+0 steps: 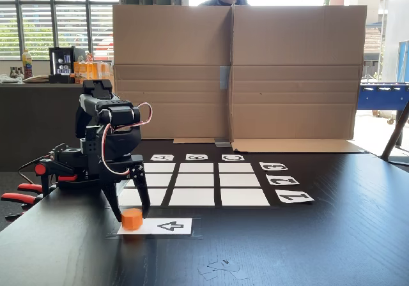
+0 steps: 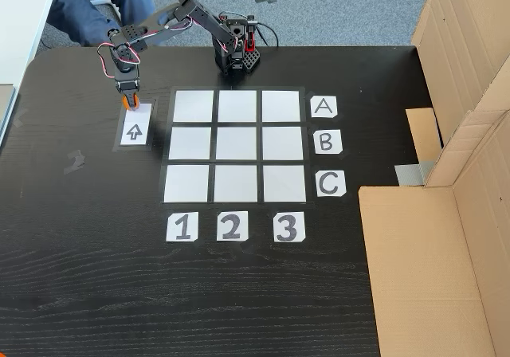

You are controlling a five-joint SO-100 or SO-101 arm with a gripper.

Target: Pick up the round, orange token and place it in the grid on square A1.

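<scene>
We see the gripper (image 1: pixel 131 210) down low over the token (image 1: pixel 132 218), jaws apart with a finger on each side of it. The token sits on the white arrow card (image 2: pixel 135 126), at the end beyond the arrow's head, left of the grid (image 2: pixel 236 146) in the view from above. Square A1 (image 2: pixel 194 106) lies bare, near the card.

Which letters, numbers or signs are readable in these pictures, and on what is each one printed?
"A": white tag beside the grid.
"B": white tag.
"C": white tag.
"1": white tag below the grid.
"2": white tag.
"3": white tag.
Black arrow: white card, pointing at the token.
Bottle labels on the counter: too small to read.
</scene>
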